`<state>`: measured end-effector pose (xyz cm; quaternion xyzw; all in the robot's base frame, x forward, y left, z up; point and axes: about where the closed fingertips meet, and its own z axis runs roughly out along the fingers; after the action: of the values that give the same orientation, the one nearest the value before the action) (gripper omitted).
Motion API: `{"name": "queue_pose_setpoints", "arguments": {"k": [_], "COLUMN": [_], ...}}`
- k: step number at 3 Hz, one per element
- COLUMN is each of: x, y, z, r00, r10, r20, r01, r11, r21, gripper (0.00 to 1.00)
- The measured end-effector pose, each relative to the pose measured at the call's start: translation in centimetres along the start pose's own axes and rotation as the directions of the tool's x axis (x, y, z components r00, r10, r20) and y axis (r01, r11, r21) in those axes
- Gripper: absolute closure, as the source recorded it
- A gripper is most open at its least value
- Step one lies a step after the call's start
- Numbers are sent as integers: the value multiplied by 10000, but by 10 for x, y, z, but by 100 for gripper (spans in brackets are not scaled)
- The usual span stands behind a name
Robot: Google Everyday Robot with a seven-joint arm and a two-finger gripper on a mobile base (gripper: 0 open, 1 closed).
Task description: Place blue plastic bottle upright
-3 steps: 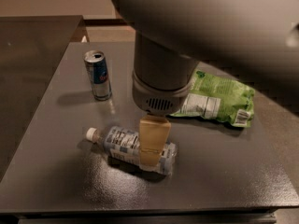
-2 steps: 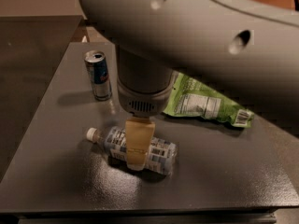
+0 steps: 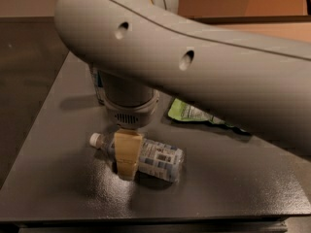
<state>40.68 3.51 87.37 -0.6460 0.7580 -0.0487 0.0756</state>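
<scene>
The blue plastic bottle lies on its side on the dark grey table, with its white cap pointing left. My gripper hangs straight down from the big grey arm. It sits over the bottle's left part, just right of the cap, a little above the table. It covers that part of the bottle.
The blue-and-silver can stands at the back left, mostly hidden behind my arm. A green snack bag lies at the back right, partly under the arm. The table's front edge is close below the bottle.
My gripper and arm have shifted left along the bottle toward the cap, and the arm now hides most of the can and bag. The bottle has not moved.
</scene>
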Motion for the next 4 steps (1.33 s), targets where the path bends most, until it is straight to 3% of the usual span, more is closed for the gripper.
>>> {"name": "queue_pose_setpoints", "arguments": {"k": [1,3,4], "x": [-4,-8,-11], "y": [4,5,6], "z": [16,29,22], "r00": [9995,9971,9981], "r10": [77,303,271], "r20": [-300,-697,-551], "r01": [-84,-336,-306], "r11": [9997,9983,9975], "r21": [-232,-470,-630], "gripper": [0,41,64]}}
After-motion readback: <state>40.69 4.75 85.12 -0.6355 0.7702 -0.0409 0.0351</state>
